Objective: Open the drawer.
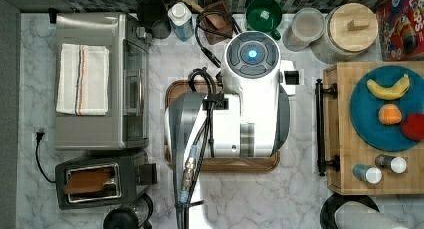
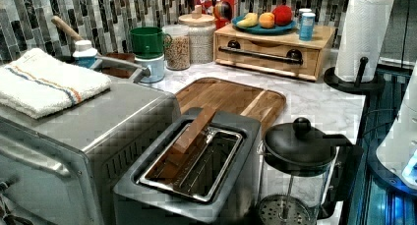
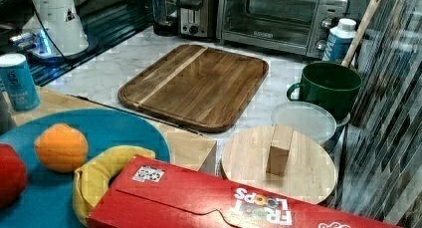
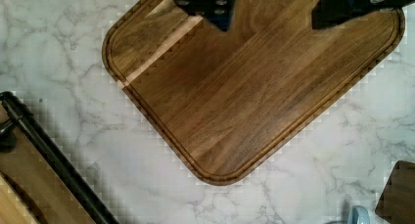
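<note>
The drawer (image 2: 268, 55) sits closed in its light wooden cabinet (image 2: 314, 41) at the far end of the marble table (image 2: 324, 104) in the left view, its black bar handle (image 2: 260, 53) across the front; the tool (image 4: 274, 11) hangs above the dark wooden cutting board (image 4: 244, 92) with its fingers (image 4: 215, 4) spread apart, gripping nothing; a blue plate of fruit (image 1: 387, 109) rests atop the cabinet.
</note>
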